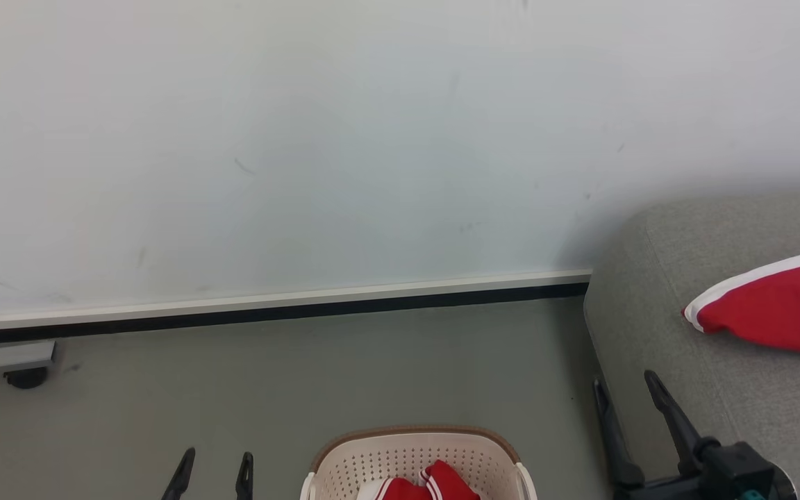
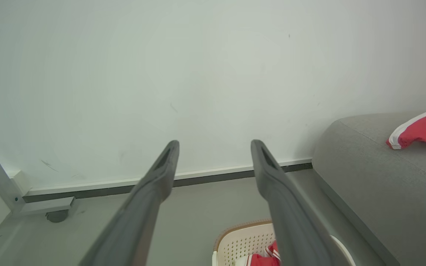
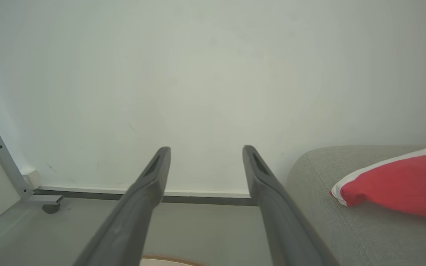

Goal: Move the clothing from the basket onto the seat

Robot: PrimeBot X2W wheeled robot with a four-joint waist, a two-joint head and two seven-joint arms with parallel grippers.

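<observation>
The cream basket [image 1: 414, 455] with a brown rim stands on the floor at the bottom centre, with red clothing [image 1: 435, 485] striped in white lying inside. Another red garment [image 1: 778, 305] with a white band rests on the grey seat [image 1: 685, 361] at the right. My left gripper [image 1: 216, 467] is open to the left of the basket, empty. My right gripper [image 1: 626, 389] is open too, held over the seat's left edge. In the left wrist view the basket [image 2: 242, 242] shows low between the fingers, and the seat [image 2: 383, 192] is at the right.
A pale wall with a white and dark skirting [image 1: 268, 309] runs behind the grey floor. A metal frame foot with a caster [image 1: 21, 375] stands at the far left. The frame's upright leg [image 3: 4, 162] shows by the wall.
</observation>
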